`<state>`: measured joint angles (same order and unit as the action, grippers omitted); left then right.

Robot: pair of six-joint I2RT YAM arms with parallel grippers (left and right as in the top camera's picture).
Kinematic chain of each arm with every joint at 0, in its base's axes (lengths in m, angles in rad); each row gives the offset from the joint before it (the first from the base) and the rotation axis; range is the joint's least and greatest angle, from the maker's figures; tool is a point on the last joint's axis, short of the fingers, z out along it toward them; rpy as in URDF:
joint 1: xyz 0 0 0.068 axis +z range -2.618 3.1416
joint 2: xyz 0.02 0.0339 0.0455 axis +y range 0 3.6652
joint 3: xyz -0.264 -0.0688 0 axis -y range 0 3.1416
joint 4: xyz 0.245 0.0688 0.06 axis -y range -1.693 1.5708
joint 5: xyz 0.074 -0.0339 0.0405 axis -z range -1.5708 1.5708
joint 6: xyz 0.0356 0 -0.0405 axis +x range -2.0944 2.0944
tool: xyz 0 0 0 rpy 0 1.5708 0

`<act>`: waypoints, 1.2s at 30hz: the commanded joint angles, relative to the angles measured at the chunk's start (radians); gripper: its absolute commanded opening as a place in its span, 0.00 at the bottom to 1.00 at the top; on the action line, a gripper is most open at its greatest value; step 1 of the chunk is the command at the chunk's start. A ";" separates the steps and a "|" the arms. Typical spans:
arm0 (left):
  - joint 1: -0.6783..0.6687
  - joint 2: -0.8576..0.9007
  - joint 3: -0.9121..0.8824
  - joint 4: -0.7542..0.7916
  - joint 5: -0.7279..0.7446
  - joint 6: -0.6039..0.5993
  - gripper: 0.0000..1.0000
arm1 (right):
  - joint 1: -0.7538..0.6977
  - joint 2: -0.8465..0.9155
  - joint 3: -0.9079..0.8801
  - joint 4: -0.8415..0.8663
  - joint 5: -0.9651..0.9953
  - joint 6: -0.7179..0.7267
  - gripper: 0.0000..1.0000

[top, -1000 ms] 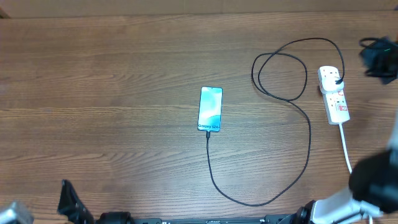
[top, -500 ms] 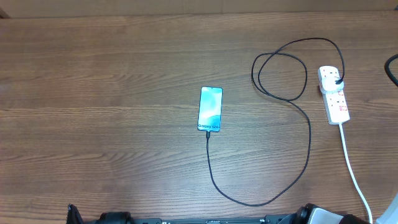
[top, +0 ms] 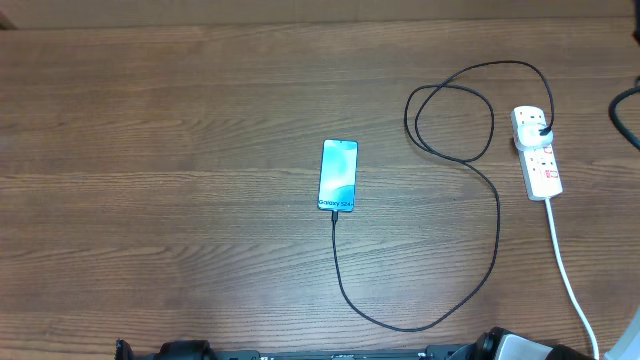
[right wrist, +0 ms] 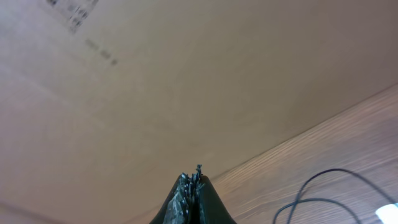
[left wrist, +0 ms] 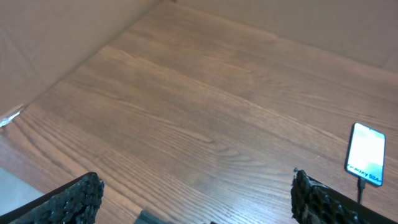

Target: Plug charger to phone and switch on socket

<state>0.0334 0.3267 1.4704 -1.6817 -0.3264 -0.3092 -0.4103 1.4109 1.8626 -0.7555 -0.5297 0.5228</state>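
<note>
The phone (top: 338, 175) lies at the table's middle with its blue-teal screen lit. It also shows in the left wrist view (left wrist: 366, 154). The charger's thin black cable (top: 497, 215) runs from the phone's near end, loops right and back, and its black plug (top: 541, 127) sits in the white socket strip (top: 538, 152) at the right. The cable loop shows in the right wrist view (right wrist: 311, 193). My left gripper (left wrist: 196, 196) is open and empty, raised, out of the overhead view. My right gripper (right wrist: 193, 180) is shut and empty, raised, facing the cardboard wall.
The socket's thick white cord (top: 567, 265) runs to the near right edge. A brown cardboard wall (right wrist: 186, 81) stands behind the table. A black cable loop (top: 625, 110) shows at the far right edge. The arm bases (top: 340, 352) line the near edge.
The right arm has drawn back out of the overhead view from beside the socket. The left gripper has also dropped out of sight at the near left edge.
</note>
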 commanded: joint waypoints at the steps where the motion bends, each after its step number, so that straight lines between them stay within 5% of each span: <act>1: 0.039 -0.031 -0.005 -0.007 -0.010 -0.010 0.99 | 0.035 -0.040 -0.003 0.003 -0.033 -0.030 0.04; 23: 0.040 -0.264 -0.005 -0.007 -0.009 -0.010 1.00 | 0.067 -0.282 -0.005 -0.074 -0.022 -0.062 0.04; 36: 0.001 -0.323 0.013 -0.008 -0.010 -0.005 1.00 | 0.246 -0.312 -0.005 -0.075 -0.011 -0.158 0.04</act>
<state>0.0330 0.0158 1.4796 -1.6752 -0.3267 -0.3092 -0.1932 1.1030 1.8576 -0.8330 -0.5465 0.4099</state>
